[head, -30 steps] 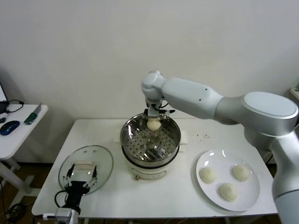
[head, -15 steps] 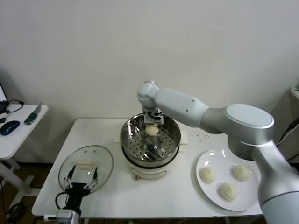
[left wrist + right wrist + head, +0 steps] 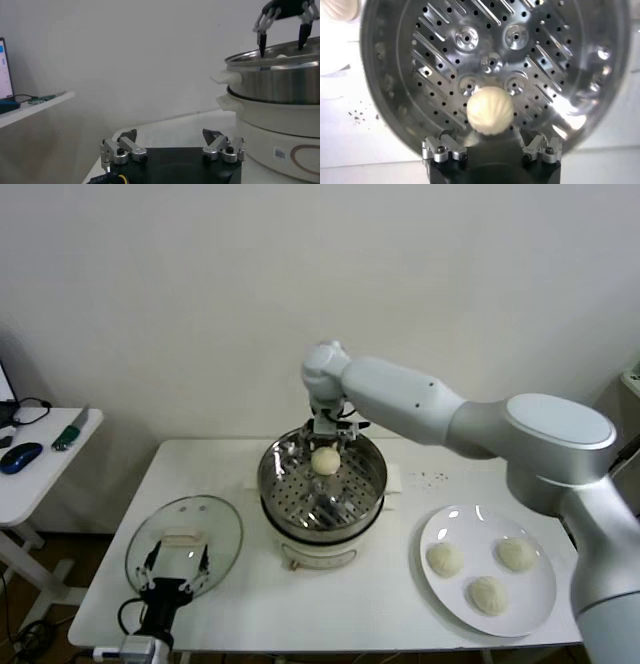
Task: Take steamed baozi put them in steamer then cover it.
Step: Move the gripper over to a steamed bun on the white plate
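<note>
1. The right claw (image 3: 327, 436) is held over the rear of the steamer (image 3: 322, 484), its fingers spread wide with nothing clamped between them.
2. One steamed baozi (image 3: 325, 461), a smooth cream dome with fine pleats, is seen just below that claw; whether it rests on the tray cannot be told.
3. In the right wrist view the same bun (image 3: 490, 110) is shown against the shiny perforated steel floor, between the two finger bases.
4. The steamer is a round polished pot on a white base with side handles, standing mid-bench.
5. The left claw (image 3: 178, 564) is parked low at the near-left, spread wide and empty, beside the cover (image 3: 185, 541), a clear glass disc with a metal rim and cream bar handle.
6. Three more buns (image 3: 444, 559) lie on a flat white plate (image 3: 445, 524) at the right of the white bench (image 3: 400, 604).
7. From the left wrist view the steamer's outer wall (image 3: 280, 80), its rim and a strip of its inside are seen, with a bit of the bun's top.
</note>
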Tool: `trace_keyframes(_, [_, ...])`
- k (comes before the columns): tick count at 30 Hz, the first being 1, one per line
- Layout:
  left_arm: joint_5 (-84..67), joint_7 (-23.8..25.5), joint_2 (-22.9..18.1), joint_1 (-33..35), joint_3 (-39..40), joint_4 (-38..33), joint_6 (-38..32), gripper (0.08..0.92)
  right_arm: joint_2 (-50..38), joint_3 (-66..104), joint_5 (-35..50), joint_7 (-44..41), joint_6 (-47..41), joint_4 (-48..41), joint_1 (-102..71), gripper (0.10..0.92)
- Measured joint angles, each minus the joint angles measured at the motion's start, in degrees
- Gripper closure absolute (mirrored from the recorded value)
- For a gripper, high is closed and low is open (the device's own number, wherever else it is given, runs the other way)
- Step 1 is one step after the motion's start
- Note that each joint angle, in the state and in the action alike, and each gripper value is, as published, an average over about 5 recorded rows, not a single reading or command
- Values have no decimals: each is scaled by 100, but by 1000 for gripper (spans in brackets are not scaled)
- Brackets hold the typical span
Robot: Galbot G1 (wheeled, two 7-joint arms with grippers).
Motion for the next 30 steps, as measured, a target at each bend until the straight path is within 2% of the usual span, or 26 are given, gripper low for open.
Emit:
trace_keyframes(5, [-29, 7, 33, 31, 11, -59, 1, 177, -581, -385, 847, 158, -544, 544, 558, 203])
trace_keyframes(18, [-2, -3, 40, 26, 110, -119, 31, 177, -2669, -1632, 3476, 313, -3175, 2008, 1535, 203])
trace_keyframes(23, [38, -17, 70, 30, 112, -141, 60, 177, -3395, -1971, 3966, 318, -3867, 2453, 1575, 203])
trace_keyframes(30, [59, -12, 88, 72, 90, -176, 58, 177, -4144, -2185, 4063, 362, -4473, 2822, 1188, 203])
